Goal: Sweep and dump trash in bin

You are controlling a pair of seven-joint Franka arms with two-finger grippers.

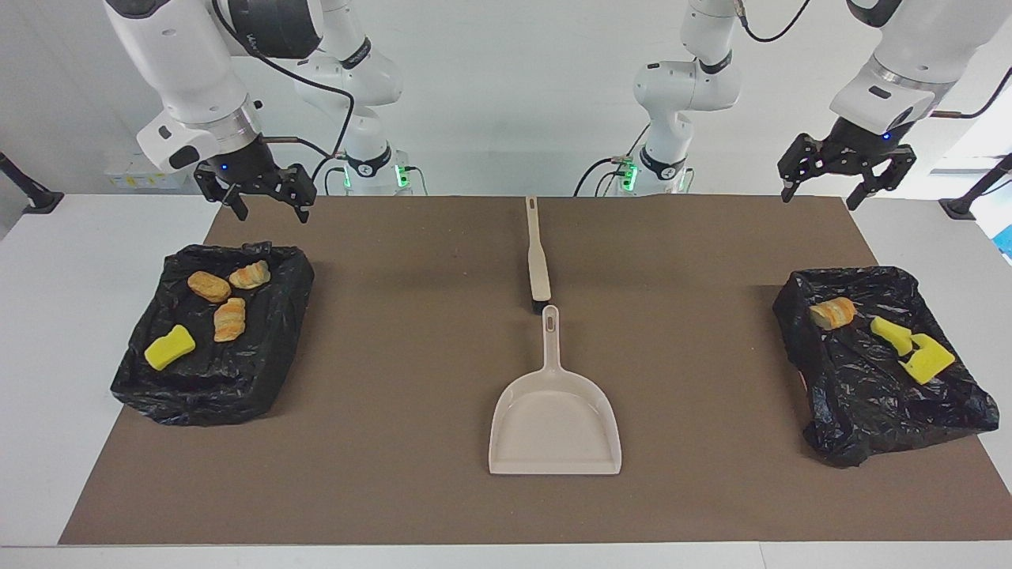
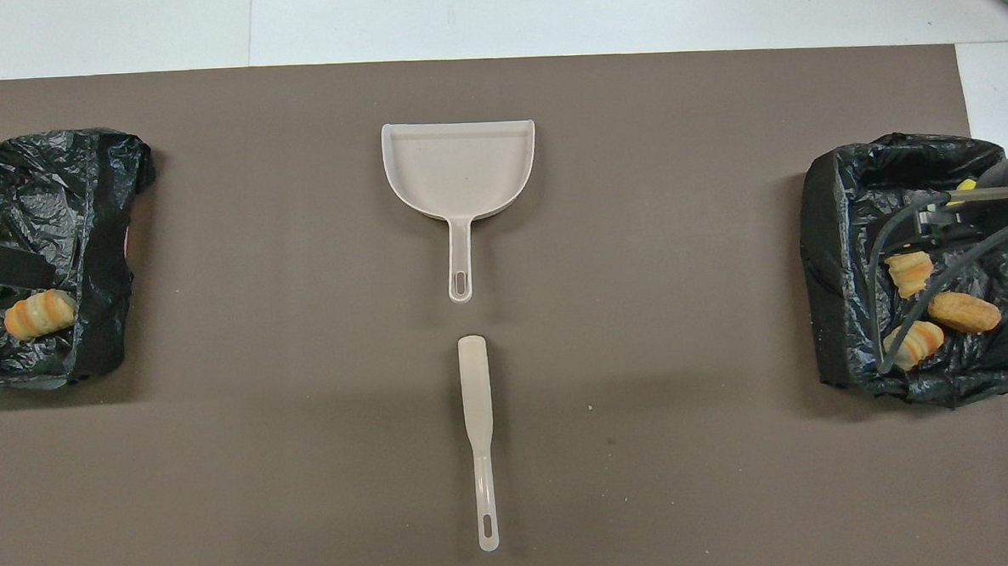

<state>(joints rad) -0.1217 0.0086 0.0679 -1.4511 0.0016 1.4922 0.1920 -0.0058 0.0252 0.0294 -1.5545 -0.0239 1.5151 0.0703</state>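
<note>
The trash lies in two black bag-lined bins. The bin at the right arm's end holds three tan pastry lumps and a yellow sponge chunk. The bin at the left arm's end holds one pastry lump and yellow pieces. My right gripper hangs open and empty in the air over its bin. My left gripper is raised high over the other bin, also open and empty.
A beige dustpan lies mid-table on the brown mat, its handle pointing toward the robots. A beige brush lies in line with it, nearer to the robots, almost touching the dustpan handle. White table borders the mat.
</note>
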